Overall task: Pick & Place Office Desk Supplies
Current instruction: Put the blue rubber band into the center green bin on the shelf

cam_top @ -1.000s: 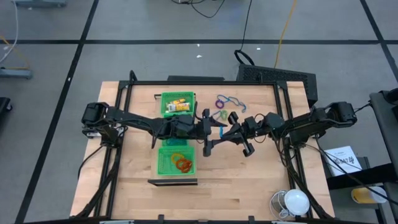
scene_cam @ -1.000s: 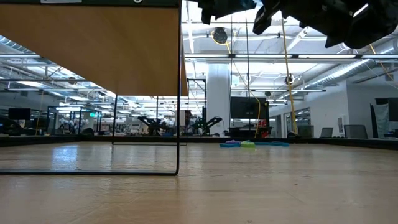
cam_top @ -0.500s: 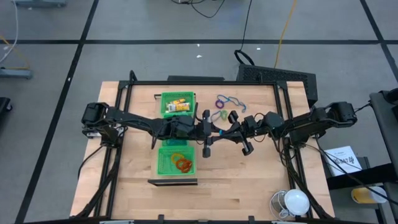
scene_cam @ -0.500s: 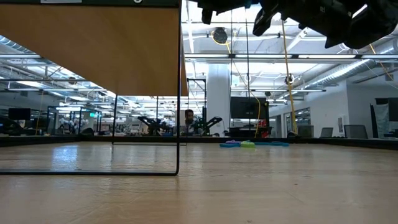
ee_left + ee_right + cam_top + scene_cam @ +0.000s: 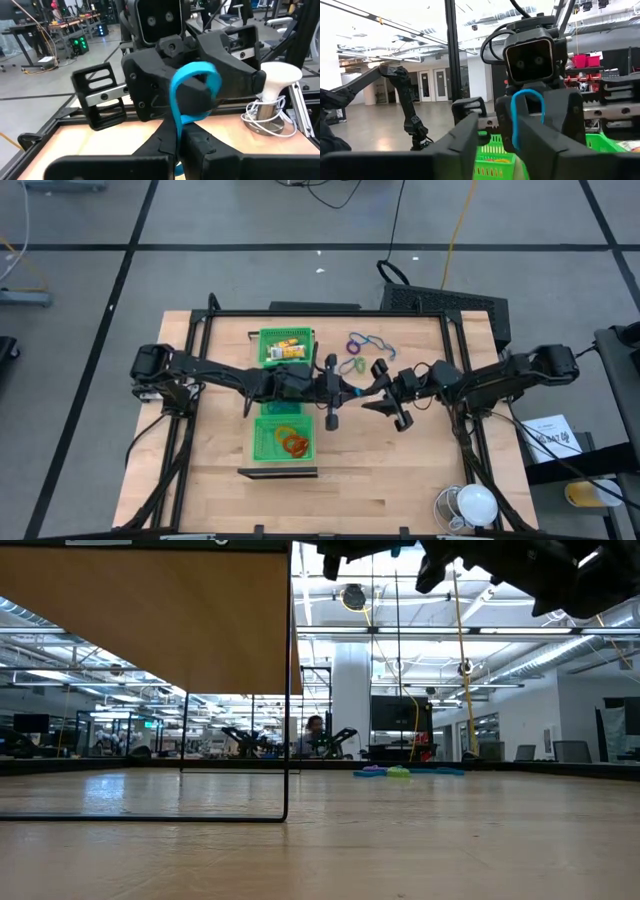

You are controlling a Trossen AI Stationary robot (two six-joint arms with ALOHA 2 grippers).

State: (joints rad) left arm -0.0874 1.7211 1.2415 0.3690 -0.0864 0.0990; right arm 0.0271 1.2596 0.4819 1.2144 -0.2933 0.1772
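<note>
The step in hand looks like a handover in mid-air: a blue loop [image 5: 192, 95] is passing from one arm to the other above the middle of the bench [image 5: 420, 460], just right of the green tray [image 5: 284, 442]; the left pincer [image 5: 180, 137] has its fingers pressed together on the lower part of the loop, as its own wrist view shows; the right pincer [image 5: 515, 131] faces it with its fingers parted, the loop hanging between them, touching neither so far as I can see.

To do this well, the right arm should draw straight back, away from the left, so that its parted fingers clear the loop without hooking it; a sideways pull would likely drag the thin band out of the left grip; the left should hold firm and wait until the other is clear.

After that the loop wants carrying left over the tray; the near compartment holds orange-red loops [image 5: 293, 444], the far one yellow pieces [image 5: 287, 346], so the middle compartment, hidden under the arm, seems the likely place; more loops [image 5: 366, 343] lie on the far bench.
</note>
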